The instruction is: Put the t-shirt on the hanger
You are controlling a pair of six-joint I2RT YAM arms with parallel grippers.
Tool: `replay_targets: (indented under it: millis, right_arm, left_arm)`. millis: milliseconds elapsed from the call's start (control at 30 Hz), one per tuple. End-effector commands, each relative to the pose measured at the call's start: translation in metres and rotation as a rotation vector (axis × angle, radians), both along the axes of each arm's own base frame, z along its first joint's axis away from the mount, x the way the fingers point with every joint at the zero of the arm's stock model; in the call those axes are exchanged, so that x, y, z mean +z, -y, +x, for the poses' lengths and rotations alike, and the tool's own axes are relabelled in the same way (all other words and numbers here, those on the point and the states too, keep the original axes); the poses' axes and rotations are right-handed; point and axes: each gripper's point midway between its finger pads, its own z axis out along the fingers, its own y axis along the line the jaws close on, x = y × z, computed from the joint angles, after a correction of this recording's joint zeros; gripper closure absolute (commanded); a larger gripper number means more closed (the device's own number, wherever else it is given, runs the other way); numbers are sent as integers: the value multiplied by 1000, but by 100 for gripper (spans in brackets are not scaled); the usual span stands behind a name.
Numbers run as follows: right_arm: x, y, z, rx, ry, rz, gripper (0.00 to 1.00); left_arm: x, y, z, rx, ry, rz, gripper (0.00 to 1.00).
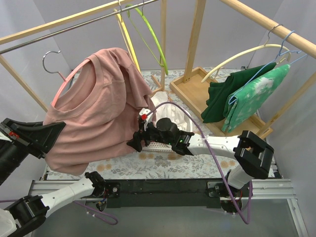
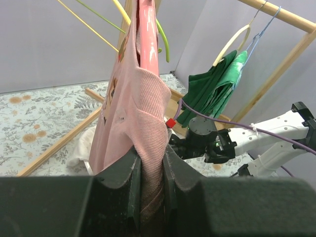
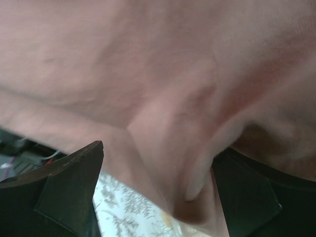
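Above the floral table's (image 1: 163,162) left edge, the pink t-shirt (image 1: 98,113) is draped over the hanger (image 1: 66,81). Fabric is clamped by the left gripper (image 2: 150,158). Right gripper (image 1: 136,142) is spread, with cloth between its jaws. Wooden tray (image 1: 190,91) is sited at the far-right corner, and grey walls are seen behind.

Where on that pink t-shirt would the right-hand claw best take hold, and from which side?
Probably the loose fold hanging at the t-shirt's right edge, approached from below and from the right. That fold dangles free of the hanger and sits between the right gripper's open fingers. The left gripper is clamped on the shirt's left side, so a grip there would stretch the cloth between them.
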Motion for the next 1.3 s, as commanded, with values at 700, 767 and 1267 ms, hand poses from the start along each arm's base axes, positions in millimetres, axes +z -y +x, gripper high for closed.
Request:
replay_targets:
  millis: [700,767,1267]
  right_arm:
    - [162,-57,32,-334,237,58,99]
    - [196,-67,21,-301,266,115,99]
    - [301,-131,-1,-180,350,322,99]
  left_arm:
    - [-28,-15,46,268,-90,7,100]
    - [-33,-18,48,296,-108,5,100]
    - [-56,-49,69,556,-183,34,100]
